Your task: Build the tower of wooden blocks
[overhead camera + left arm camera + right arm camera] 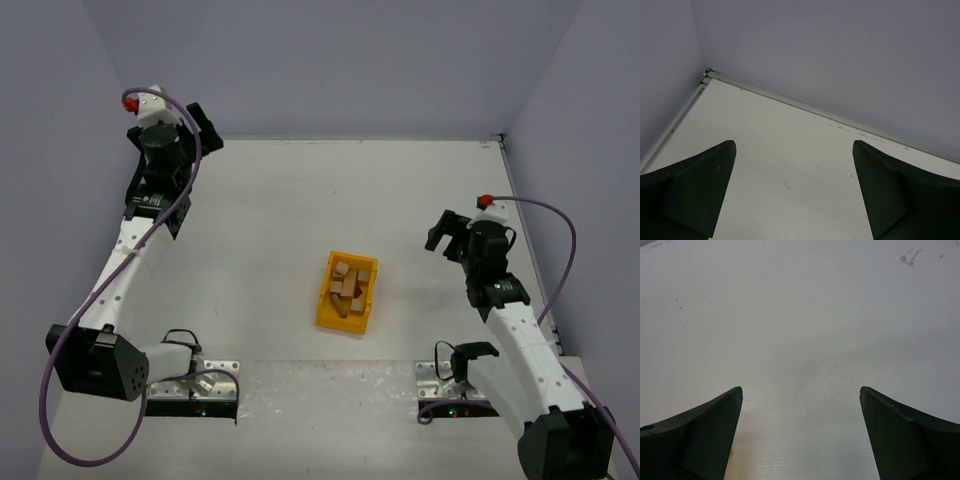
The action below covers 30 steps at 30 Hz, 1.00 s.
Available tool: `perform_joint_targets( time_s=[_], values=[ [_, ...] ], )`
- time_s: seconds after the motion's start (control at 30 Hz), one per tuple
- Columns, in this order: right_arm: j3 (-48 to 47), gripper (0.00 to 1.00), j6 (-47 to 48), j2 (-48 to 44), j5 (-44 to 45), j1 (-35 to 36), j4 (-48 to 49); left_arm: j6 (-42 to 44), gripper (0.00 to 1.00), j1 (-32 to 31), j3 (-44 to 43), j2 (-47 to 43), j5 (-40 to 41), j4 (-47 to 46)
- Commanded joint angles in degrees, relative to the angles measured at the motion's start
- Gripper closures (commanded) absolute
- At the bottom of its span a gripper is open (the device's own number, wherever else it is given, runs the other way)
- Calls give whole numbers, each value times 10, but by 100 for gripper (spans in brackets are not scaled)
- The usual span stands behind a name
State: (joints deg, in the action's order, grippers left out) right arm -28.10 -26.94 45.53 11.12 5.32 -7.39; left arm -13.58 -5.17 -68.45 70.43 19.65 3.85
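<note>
**Item 1: wood blocks (pixel 348 283).** These are being kept as a loose heap inside the yellow bin (pixel 328 316), at the centre of the top view and slightly toward the lower edge. Pale tan pieces are being shown at mixed angles, touching one another. Any lettering is too small to be read. Nothing is being stacked on the counter (pixel 270 220), so the tower is being judged as not yet begun.

**Item 2: left end effector (pixel 203 126).** It is being held at the upper left of the top view, well apart from the bin. Its fingers (pixel 700 185) are being shown spread wide in the left wrist view. Only bare counter is being seen between them, and nothing is being gripped.

**Item 3: right end effector (pixel 446 232).** It is being held right of centre in the top view, near the bin but not touching it. Its fingers (pixel 705 435) are likewise being shown parted, with nothing between them.

**Item 4: hazards, as judged.**
- Because the blocks are being crowded together, two could be pinched at once, or one could be clamped at a skewed angle.
- The light bin could be nudged or tipped if a finger is being lowered against its wall.
- A block seized crookedly could be set down tilted, and the later layers would be put at risk of toppling.
</note>
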Motion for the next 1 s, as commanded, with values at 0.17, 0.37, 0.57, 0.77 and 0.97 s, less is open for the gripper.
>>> perform_joint_targets(
  time_s=[0.17,0.37,0.57,0.77,0.97],
  values=[
    [-63,1,-23,42,10,-3,-45,0,0,0,2,-18,-13,-27],
    [-79,1,-21,81,-101,-1,-32,-2,0,0,3,-19,-22,-29],
    [-107,1,-16,138,-55,103,-61,-4,0,0,3,-17,-22,-29],
    [-159,1,-29,244,-42,208,-79,-14,0,0,-15,8,-55,-22],
    [-169,8,-28,280,-73,241,-75,-37,0,0,-25,20,-18,10]
  ],
)
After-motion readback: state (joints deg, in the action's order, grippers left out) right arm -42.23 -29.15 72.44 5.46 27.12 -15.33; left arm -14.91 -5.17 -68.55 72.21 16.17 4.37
